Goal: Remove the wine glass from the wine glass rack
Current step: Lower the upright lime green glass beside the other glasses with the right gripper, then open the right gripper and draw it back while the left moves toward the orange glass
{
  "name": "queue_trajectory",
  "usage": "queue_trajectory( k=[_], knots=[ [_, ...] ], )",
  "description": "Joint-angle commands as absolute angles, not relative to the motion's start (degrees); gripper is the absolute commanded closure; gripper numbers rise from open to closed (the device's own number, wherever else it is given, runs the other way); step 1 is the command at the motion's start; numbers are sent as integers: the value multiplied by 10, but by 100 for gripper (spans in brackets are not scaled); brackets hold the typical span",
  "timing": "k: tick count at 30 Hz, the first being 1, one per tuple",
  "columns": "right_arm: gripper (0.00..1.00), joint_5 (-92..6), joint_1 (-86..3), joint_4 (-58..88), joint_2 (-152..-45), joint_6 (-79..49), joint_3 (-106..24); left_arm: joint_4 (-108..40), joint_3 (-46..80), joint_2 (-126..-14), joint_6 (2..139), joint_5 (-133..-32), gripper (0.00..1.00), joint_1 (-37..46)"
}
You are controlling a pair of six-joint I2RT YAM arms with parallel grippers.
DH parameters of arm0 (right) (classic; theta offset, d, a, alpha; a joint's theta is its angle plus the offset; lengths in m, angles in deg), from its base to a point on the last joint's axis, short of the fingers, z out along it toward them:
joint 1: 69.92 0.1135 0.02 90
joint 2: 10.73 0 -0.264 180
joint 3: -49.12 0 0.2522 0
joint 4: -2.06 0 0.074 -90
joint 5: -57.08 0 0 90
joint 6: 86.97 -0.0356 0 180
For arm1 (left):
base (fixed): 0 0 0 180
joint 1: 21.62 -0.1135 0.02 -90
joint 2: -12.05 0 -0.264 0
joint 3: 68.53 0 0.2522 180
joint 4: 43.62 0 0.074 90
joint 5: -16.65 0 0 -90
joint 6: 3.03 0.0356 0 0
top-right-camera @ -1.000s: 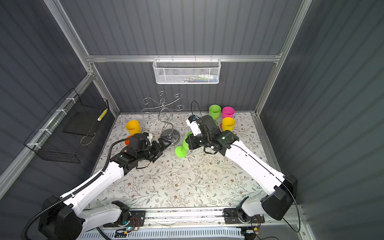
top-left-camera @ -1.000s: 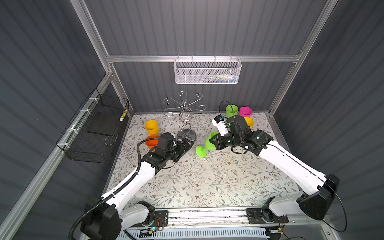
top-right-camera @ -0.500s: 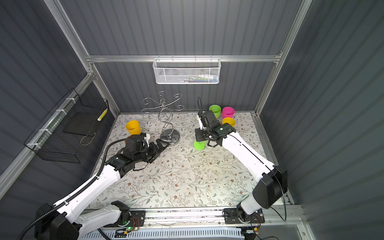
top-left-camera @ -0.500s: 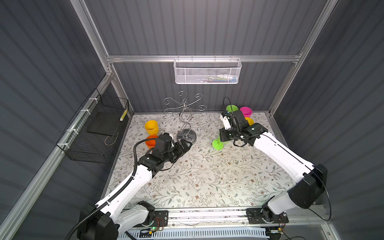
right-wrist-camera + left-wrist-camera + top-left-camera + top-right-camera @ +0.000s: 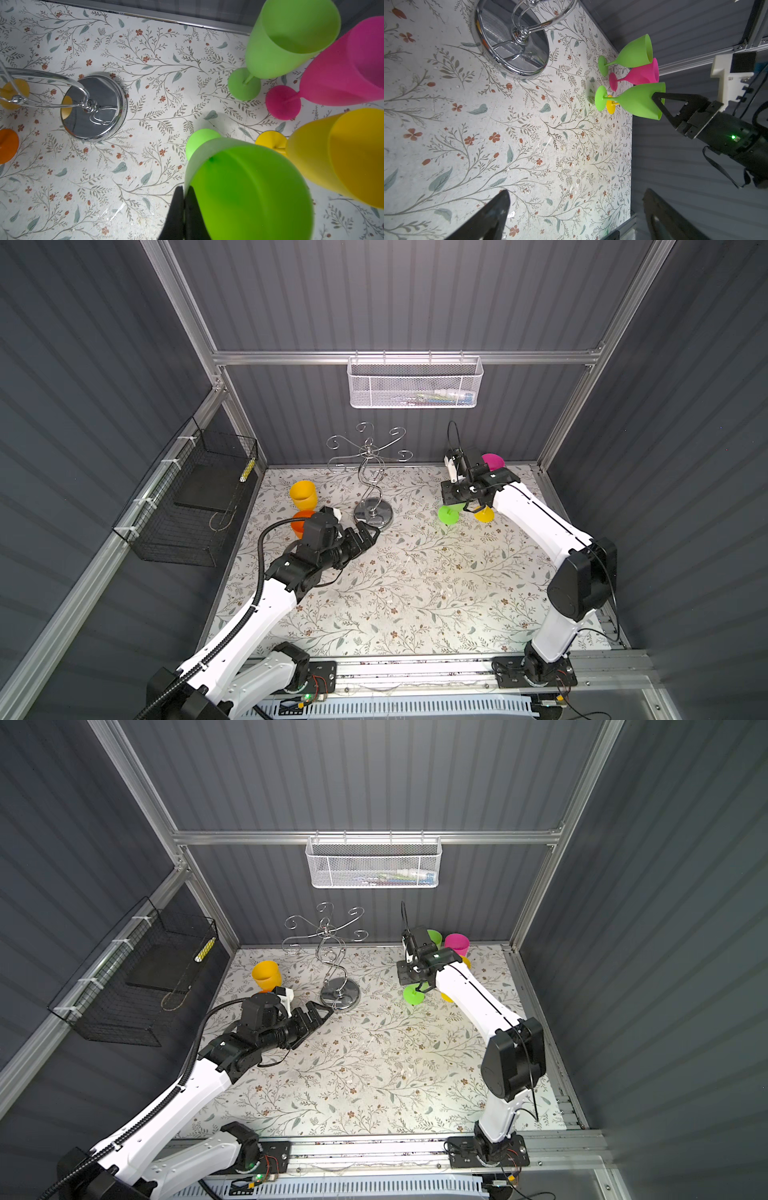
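The wine glass rack (image 5: pixel 373 512) (image 5: pixel 340 992) is a chrome wire stand at the back middle; its curled arms carry nothing. My right gripper (image 5: pixel 184 189) is shut on the rim of a green wine glass (image 5: pixel 249 191) (image 5: pixel 637 101), one finger inside the bowl and one outside. The glass is held nearly upright, and its foot (image 5: pixel 448 515) (image 5: pixel 413 995) is at or just above the mat, to the right of the rack. Open and empty, my left gripper (image 5: pixel 372 533) (image 5: pixel 577 193) hovers high above the table near the rack.
A second green glass (image 5: pixel 635 52), a pink glass (image 5: pixel 492 460) and a yellow glass (image 5: pixel 332 153) stand close behind and beside the held one. A yellow glass (image 5: pixel 303 493) and an orange glass (image 5: pixel 301 522) stand left of the rack. White mesh basket (image 5: pixel 415 383) hangs on the back wall, black wire basket (image 5: pixel 195 497) on the left wall.
My right arm has carried the green glass from beside the rack to the right and back, turning it from tilted to nearly upright by the other glasses. The left gripper has stayed open near the rack.
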State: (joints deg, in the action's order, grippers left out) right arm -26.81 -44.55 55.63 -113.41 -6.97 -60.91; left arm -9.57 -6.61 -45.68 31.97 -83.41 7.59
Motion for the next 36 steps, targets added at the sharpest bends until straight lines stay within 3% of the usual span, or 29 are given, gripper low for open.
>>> queue_trajectory(
  k=[1, 15, 28, 36],
  knots=[
    [100, -249, -458, 578, -1157, -49, -639, -72, -47, -445, 342, -827, 0, 77],
    [100, -258, -489, 582, -1212, -28, -665, -81, -29, -445, 377, -832, 0, 77],
    [55, -273, -490, 575, -1196, -17, -664, -3, 61, -436, 498, -780, 0, 77],
    [19, -291, -490, 514, -1063, -25, -574, 60, 146, -425, 628, -695, 0, 77]
  ],
)
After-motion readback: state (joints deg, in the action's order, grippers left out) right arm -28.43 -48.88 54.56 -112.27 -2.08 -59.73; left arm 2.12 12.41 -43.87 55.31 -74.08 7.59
